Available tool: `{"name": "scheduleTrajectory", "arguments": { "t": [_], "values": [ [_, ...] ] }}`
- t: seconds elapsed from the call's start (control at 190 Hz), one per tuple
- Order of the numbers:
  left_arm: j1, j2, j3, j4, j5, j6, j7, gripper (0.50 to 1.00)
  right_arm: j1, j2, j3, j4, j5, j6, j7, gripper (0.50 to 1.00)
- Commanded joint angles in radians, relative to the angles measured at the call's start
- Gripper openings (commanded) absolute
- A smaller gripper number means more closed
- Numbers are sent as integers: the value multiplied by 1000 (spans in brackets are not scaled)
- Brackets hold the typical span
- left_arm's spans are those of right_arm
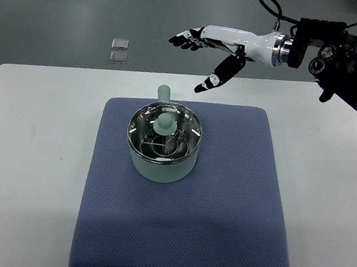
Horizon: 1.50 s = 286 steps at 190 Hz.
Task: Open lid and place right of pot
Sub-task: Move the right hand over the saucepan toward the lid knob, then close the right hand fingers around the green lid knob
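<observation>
A pale green pot (161,164) with a short handle pointing away stands on the blue mat (235,200). Its glass lid (177,140) with a steel rim and a pale green knob (165,123) rests on top. My right hand (206,51) reaches in from the upper right, held well above and behind the pot, over the table's far edge. Its fingers are spread and hold nothing, the thumb pointing down toward the mat. My left arm does not show.
The mat lies on a white table (24,153). Beyond the far edge is grey floor with two small clear squares (118,50). Bare mat extends to the right of the pot.
</observation>
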State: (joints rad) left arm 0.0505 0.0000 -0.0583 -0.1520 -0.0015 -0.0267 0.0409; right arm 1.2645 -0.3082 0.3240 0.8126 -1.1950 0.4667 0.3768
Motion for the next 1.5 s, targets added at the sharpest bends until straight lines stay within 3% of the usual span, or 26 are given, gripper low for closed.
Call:
{"name": "scheduleTrajectory", "arguments": {
  "t": [0.0,0.231,0.431,0.74,0.756,1.496],
  "values": [
    [0,0,0,0,0,-2,-1,1000,82,3,-117,14,-83,-11,60,930],
    [0,0,0,-3,0,-2,1,1000,187,95,-348,14,-159,-56,76,930],
    [0,0,0,3,0,-2,1,1000,190,150,-396,7,-169,-100,74,928],
    [0,0,0,3,0,-2,1,1000,180,146,-399,7,-169,-117,77,897],
    [0,0,0,2,0,-2,1,1000,177,141,-399,7,-169,-123,79,872],
    [0,0,2,5,0,-2,-1,1000,113,124,-388,8,-166,-195,89,819]
  ]
}}
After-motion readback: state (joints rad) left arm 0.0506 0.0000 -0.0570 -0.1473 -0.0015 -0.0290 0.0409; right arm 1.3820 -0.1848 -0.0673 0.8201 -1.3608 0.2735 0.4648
